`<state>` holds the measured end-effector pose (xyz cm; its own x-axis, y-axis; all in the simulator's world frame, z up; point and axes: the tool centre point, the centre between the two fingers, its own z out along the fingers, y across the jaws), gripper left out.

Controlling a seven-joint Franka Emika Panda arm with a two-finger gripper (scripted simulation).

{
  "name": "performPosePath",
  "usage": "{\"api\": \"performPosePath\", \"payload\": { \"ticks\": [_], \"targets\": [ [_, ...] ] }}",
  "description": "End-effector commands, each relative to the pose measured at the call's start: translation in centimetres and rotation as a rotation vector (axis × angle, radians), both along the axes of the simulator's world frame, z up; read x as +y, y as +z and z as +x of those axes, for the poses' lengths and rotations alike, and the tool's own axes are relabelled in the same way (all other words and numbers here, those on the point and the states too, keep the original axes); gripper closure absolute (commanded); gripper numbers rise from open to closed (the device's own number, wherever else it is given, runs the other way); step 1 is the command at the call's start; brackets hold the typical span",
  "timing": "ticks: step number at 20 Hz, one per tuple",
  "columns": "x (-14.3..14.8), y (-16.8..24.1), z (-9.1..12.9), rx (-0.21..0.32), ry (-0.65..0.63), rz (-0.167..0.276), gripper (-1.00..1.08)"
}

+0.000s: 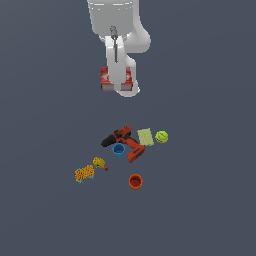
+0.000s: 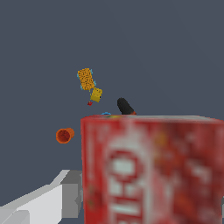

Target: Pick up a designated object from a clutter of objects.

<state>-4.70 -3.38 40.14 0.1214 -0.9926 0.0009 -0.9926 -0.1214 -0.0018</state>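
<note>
The red box (image 1: 106, 79) with white lettering sits between the fingers of my gripper (image 1: 120, 84), which is shut on it, well apart from the clutter. In the wrist view the red box (image 2: 153, 170) fills the near field, blurred, with one grey finger (image 2: 43, 203) beside it. The clutter lies on the dark floor: a red-black drill (image 1: 122, 140), a blue cup (image 1: 118, 149), an orange-red cup (image 1: 135, 181), a yellow-green ball (image 1: 161, 136), a pale green pad (image 1: 145, 136) and yellow-orange pieces (image 1: 85, 173).
The wrist view shows the orange-red cup (image 2: 64, 135), the yellow-orange pieces (image 2: 86, 78) and the drill's black tip (image 2: 125, 106) beyond the box. The white arm body (image 1: 117, 20) stands over the gripper.
</note>
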Motion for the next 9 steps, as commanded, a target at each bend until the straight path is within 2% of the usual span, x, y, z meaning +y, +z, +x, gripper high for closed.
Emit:
{"api": "performPosePath", "payload": {
  "ticks": [1,9],
  "targets": [
    [0.1,1.1,0.2,0.002,0.0,0.001,1.08],
    [0.2,2.4,0.5,0.002,0.0,0.001,1.08]
  ]
}}
